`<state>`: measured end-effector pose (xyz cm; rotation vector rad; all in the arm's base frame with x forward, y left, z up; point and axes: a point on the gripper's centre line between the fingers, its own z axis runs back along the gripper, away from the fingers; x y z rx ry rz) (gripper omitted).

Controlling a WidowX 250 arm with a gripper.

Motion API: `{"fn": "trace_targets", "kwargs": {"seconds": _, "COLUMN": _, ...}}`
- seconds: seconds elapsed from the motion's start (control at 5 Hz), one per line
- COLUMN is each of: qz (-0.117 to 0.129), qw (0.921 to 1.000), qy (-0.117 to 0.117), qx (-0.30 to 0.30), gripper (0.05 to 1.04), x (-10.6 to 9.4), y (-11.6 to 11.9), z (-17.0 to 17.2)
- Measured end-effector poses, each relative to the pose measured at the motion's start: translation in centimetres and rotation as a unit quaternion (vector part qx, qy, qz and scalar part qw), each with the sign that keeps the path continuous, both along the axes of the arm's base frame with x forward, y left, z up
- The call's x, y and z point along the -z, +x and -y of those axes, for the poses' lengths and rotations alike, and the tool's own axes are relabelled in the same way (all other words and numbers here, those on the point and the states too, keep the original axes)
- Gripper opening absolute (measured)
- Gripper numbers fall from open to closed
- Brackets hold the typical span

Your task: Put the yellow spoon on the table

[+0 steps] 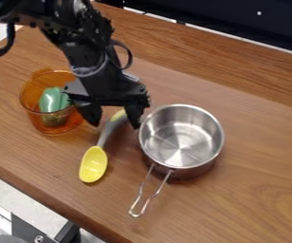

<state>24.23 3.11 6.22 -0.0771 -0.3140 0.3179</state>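
gripper (115,119): over spoon's far end
fingers: wide apart
yellow spoon (93,165): on bench (256,199), scoop end near
steel pot (181,137): right of spoon
orange bowl (37,110): left, green item (52,100) inside

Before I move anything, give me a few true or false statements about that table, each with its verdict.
1. The yellow spoon lies on the table. True.
2. The metal pot stands upright with its opening facing up. True.
3. The spoon lies inside the pot. False: it lies between the orange cup and the pot.
4. The cup holds something green. True.
5. The end effector hangs over the pot. False: it is at the spoon's handle.
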Motion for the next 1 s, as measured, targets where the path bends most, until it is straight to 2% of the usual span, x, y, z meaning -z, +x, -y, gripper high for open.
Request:
{"fn": "trace_targets", "kwargs": {"seconds": 0.4, "qz": -0.012, "qw": 0.9996, "qy": -0.017, "qx": -0.017, "gripper": 0.999, "x": -0.8, "y": 0.2, "z": -0.2}}
{"fn": "trace_targets", "kwargs": {"seconds": 0.8, "qz": -0.020, "qw": 0.9982, "qy": -0.040, "qx": -0.040, "gripper": 0.999, "x": -2.9, "y": 0.3, "z": -0.6}}
{"fn": "trace_targets", "kwargs": {"seconds": 1.0, "qz": -0.015, "qw": 0.9980, "qy": -0.038, "qx": -0.048, "gripper": 0.999, "x": -3.4, "y": 0.8, "z": -0.4}}
